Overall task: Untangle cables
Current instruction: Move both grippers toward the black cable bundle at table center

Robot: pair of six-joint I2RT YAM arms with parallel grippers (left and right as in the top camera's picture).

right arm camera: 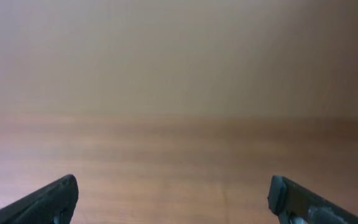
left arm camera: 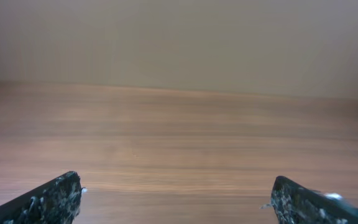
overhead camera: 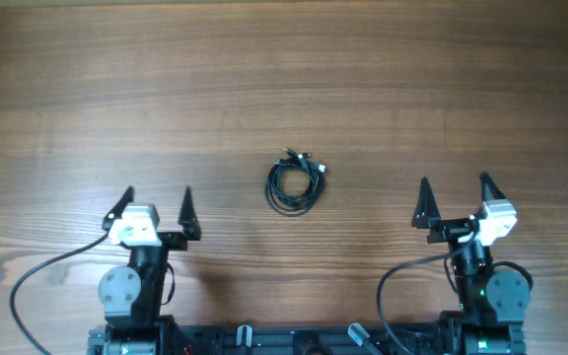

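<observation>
The cables (overhead camera: 296, 182) lie as a small coiled bundle of thin black cords on the wooden table, near its middle, with small plug ends at the bundle's top. My left gripper (overhead camera: 156, 201) is open and empty, left of and nearer than the bundle. My right gripper (overhead camera: 456, 191) is open and empty, right of and nearer than the bundle. In the left wrist view the open fingertips (left arm camera: 176, 190) frame only bare wood. In the right wrist view the open fingertips (right arm camera: 173, 193) frame only bare wood. The cables are out of view in both wrist views.
The wooden table (overhead camera: 284, 79) stretches across the overhead view. Thicker black robot wires (overhead camera: 37, 281) loop beside each arm base at the near edge. A plain wall (right arm camera: 179, 56) stands beyond the table's far edge in the wrist views.
</observation>
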